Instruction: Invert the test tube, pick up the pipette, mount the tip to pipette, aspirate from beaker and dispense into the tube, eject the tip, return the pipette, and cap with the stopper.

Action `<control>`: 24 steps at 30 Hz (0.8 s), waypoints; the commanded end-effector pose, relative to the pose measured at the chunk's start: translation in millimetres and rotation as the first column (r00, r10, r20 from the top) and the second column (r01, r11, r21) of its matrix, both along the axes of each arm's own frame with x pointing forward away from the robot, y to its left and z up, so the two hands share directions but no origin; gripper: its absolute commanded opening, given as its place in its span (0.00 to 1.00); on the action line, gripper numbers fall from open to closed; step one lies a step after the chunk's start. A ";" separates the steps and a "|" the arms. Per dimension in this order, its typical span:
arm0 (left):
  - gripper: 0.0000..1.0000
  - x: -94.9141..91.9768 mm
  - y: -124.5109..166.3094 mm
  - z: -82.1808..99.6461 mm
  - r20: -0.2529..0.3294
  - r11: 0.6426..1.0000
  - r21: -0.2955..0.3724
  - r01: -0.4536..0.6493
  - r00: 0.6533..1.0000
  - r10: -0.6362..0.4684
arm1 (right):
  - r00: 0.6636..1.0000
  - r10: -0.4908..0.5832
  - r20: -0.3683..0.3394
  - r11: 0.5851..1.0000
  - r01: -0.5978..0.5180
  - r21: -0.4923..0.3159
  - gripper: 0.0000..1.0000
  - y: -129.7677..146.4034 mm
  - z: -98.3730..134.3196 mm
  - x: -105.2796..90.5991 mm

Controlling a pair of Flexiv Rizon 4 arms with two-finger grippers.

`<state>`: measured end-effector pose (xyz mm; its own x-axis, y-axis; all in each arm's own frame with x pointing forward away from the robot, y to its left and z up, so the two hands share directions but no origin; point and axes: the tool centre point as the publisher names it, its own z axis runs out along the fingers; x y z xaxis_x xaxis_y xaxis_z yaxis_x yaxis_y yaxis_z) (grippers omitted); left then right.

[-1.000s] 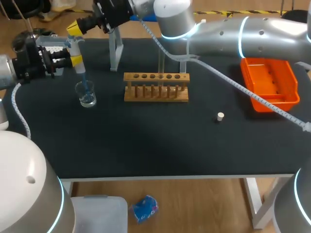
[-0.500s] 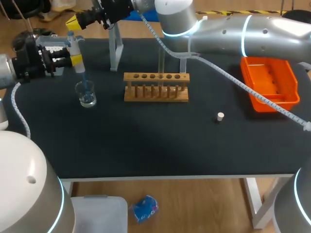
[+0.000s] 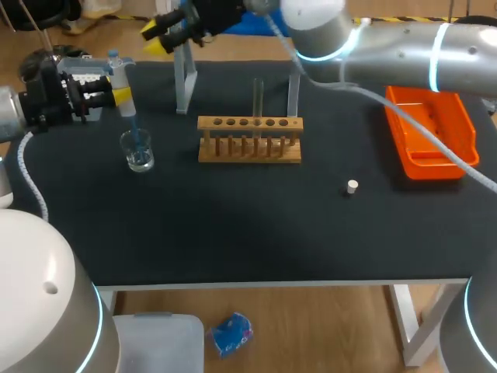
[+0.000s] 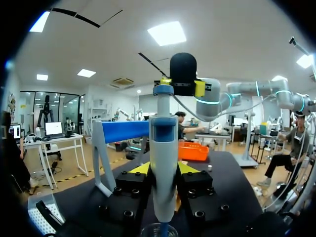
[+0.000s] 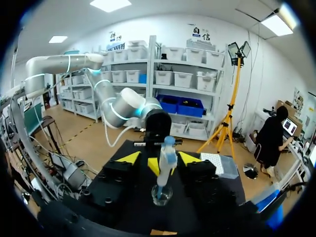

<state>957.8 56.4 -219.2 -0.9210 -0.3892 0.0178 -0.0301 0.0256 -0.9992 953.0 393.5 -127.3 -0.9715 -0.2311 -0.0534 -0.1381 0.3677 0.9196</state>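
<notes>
Nearby, on the front half of the black table [image 3: 233,241], the small white stopper [image 3: 352,186] lies alone, well apart from everything else. Behind it stands the wooden rack [image 3: 249,141], with the test tube [image 3: 258,95] upright in one of its middle holes; which end is up I cannot tell. To the rack's right, near the table's right edge, sits the orange tray [image 3: 429,136]. To the rack's left, the glass beaker [image 3: 140,153] stands on the table.

Above the beaker, the left gripper [image 3: 118,87] comes in from the left edge and is clamped on the pipette [image 3: 123,92]. In the left wrist view its fingers [image 4: 139,169] press the pipette's body from both sides and hold it upright. The blue tip [image 3: 136,128] on the pipette points straight down into the beaker's mouth.

Farther back, the pipette stand [image 3: 184,84] rises near the table's rear edge, behind the whole rack. Farthest of all, the right arm [image 3: 388,54] reaches in from the right, past the middle. The right gripper [image 3: 165,26] hangs over the rear edge beyond the stand, facing the pipette and beaker, which show ahead of it in the right wrist view. Its yellow-tipped fingers [image 5: 130,158] stand partly open with nothing held between them.
</notes>
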 end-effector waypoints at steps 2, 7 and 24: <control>0.00 0.2 -0.3 0.3 0.000 1.000 0.000 -0.001 1.000 0.001 | 0.999 -0.041 0.006 0.999 0.041 0.009 1.00 -57.7 -3.4 -12.1; 0.00 0.2 -0.3 0.3 0.000 1.000 0.000 -0.001 1.000 0.001 | 0.998 -0.056 -0.010 0.998 0.056 0.020 1.00 -92.0 -13.2 -7.6; 0.00 0.2 -0.3 0.3 0.000 1.000 0.000 -0.001 1.000 0.001 | 0.996 -0.089 -0.018 0.996 0.089 0.003 1.00 -177.9 -41.7 22.2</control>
